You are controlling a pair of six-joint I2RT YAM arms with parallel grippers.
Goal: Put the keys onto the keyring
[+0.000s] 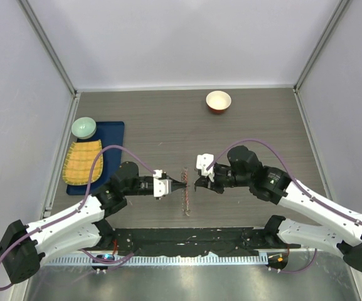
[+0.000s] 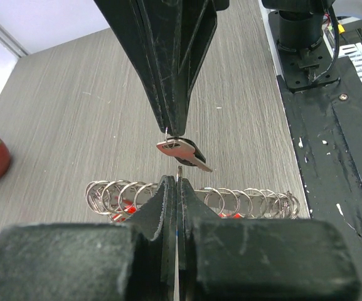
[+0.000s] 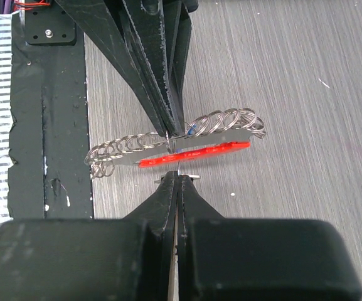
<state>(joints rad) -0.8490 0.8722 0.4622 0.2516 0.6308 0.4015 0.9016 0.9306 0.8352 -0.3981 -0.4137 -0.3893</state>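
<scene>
The keyring (image 1: 185,195) is held up over mid-table by my left gripper, as a thin strip. The right wrist view shows its red bar (image 3: 196,153) beside a row of silvery rings (image 3: 224,120); the rings (image 2: 121,191) also show in the left wrist view. My left gripper (image 1: 184,185) (image 2: 177,179) is shut on a thin piece with a blue speck (image 3: 191,129) at its tip, right over the ring row. My right gripper (image 1: 196,184) (image 3: 177,175) is shut on a small wire loop from which a black-and-silver key (image 2: 184,152) hangs. The two tips nearly touch. Other keys are hidden.
A red-rimmed white bowl (image 1: 218,101) stands at the back right. A blue tray (image 1: 115,135) with a green bowl (image 1: 84,128) and a yellow mat (image 1: 83,162) sits at the left. A black strip (image 1: 187,238) runs along the near edge.
</scene>
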